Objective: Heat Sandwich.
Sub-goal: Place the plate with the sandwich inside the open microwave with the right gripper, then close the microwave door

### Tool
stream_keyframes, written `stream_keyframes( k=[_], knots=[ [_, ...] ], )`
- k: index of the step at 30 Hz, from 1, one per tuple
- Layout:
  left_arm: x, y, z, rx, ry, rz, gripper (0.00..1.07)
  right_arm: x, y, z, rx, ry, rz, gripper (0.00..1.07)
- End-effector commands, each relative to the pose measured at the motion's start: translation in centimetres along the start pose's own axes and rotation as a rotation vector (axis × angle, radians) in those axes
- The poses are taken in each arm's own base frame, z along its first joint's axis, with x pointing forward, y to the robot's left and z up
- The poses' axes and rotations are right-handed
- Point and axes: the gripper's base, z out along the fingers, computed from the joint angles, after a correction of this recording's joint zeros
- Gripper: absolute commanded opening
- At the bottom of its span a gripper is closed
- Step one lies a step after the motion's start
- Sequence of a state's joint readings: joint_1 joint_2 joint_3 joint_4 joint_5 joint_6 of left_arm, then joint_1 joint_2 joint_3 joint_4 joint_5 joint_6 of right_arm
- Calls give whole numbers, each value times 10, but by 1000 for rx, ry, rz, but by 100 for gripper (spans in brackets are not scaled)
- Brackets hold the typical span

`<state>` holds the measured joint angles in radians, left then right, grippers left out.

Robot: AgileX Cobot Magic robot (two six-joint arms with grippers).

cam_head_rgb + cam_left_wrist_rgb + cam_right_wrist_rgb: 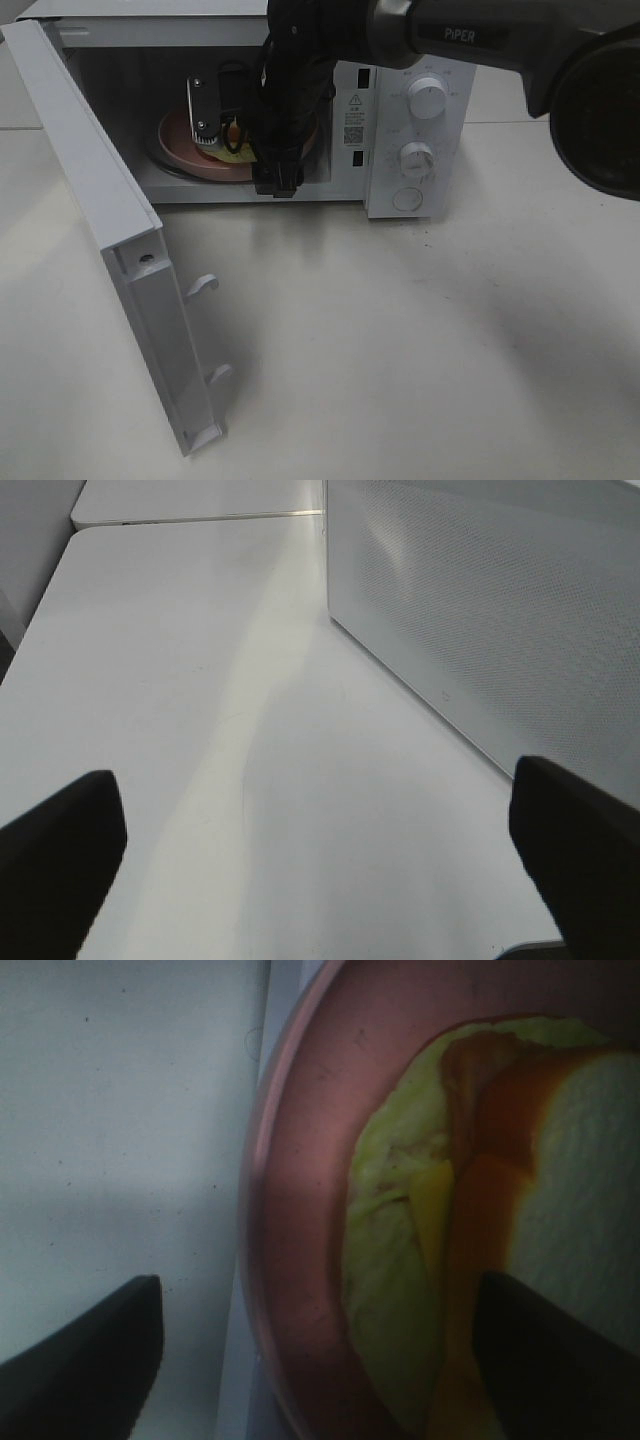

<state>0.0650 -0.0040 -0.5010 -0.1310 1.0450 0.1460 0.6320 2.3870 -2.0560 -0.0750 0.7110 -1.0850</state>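
The sandwich [236,152] lies on a round pink plate [178,140] inside the open microwave [410,130]. My right arm reaches into the cavity from above and hides much of the plate. In the right wrist view the sandwich [400,1220] shows pale bread, yellow-green filling and an orange streak, close up on the plate [300,1210]. My right gripper [320,1330] is open, one finger over the tabletop and the other over the sandwich, with nothing gripped. My left gripper [320,860] is open and empty above the table, beside the microwave's open door.
The microwave door [110,250] swings out wide to the left front, its latch hooks pointing to the right. Two dials and a round button sit on the control panel [425,100]. White tabletop [400,350] spreads out in front of the microwave.
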Motion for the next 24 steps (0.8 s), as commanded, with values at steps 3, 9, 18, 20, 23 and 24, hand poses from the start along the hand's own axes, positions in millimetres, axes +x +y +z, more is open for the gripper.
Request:
stream_keyframes(
  k=[3, 9, 18, 20, 23, 24],
  knots=[
    [1, -1, -3, 9, -34, 1, 101, -1, -6, -6, 42, -24, 56, 80],
    [1, -1, -3, 9, -34, 1, 101, 2, 0, -9, 85, -47, 49, 78],
    [1, -1, -3, 9, -34, 1, 101, 11, 19, -18, 153, -81, 25, 76],
    [1, -1, -3, 9, -34, 1, 101, 12, 22, -19, 161, -87, 24, 76],
    [1, -1, -3, 9, -34, 1, 101, 17, 32, -26, 193, -110, 22, 76],
    [1, -1, -3, 9, -34, 1, 101, 17, 32, -26, 193, -110, 22, 76]
  ],
)
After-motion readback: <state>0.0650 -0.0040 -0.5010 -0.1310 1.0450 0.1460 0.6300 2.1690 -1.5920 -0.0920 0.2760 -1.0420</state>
